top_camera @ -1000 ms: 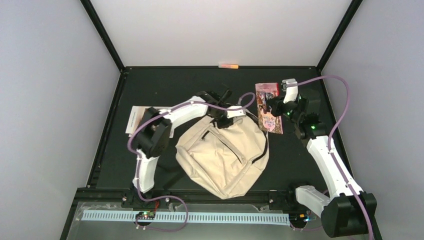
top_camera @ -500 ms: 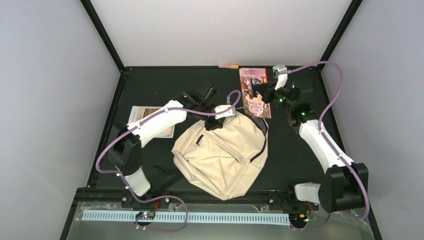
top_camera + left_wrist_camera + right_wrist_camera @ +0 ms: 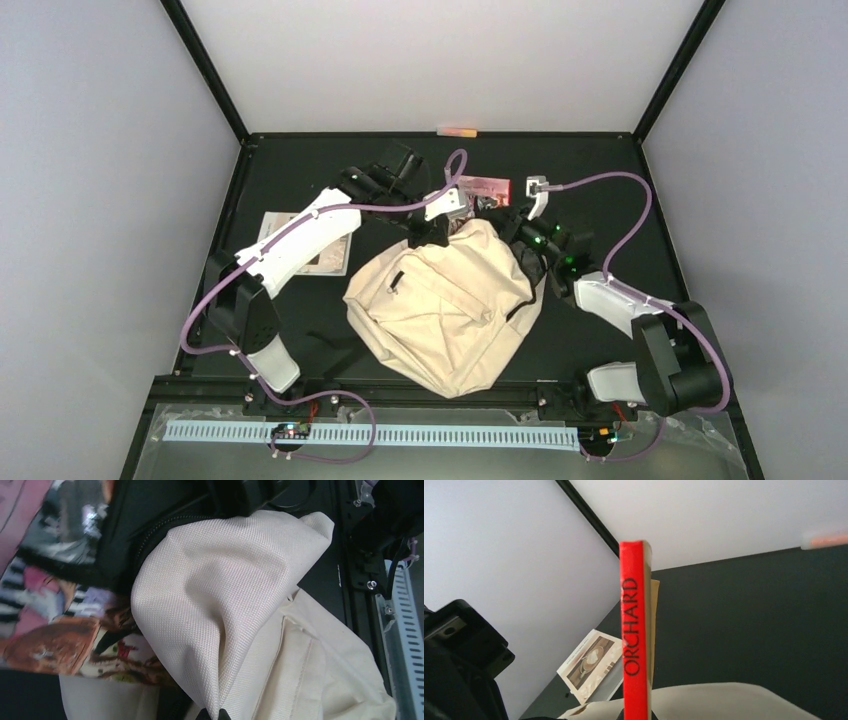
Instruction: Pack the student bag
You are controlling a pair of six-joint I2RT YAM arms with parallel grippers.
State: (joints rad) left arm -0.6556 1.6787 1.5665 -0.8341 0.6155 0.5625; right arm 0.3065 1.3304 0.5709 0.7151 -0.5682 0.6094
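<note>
Cream fabric of the student bag (image 3: 440,310) slumps mid-frame on the counter (image 3: 290,165), with a black strap (image 3: 533,285) along its right side. Left jaws pinch its upper rim, holding the mouth up. Right jaws, clenched on the red-spined book (image 3: 635,630), have swung it from upper right to above that mouth. Insertion looks next.

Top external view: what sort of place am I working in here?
Probably a lab test booth, not a classroom: blank white walls, a black corner frame, and a black table with left arm and right arm bolted at its near edge.
</note>
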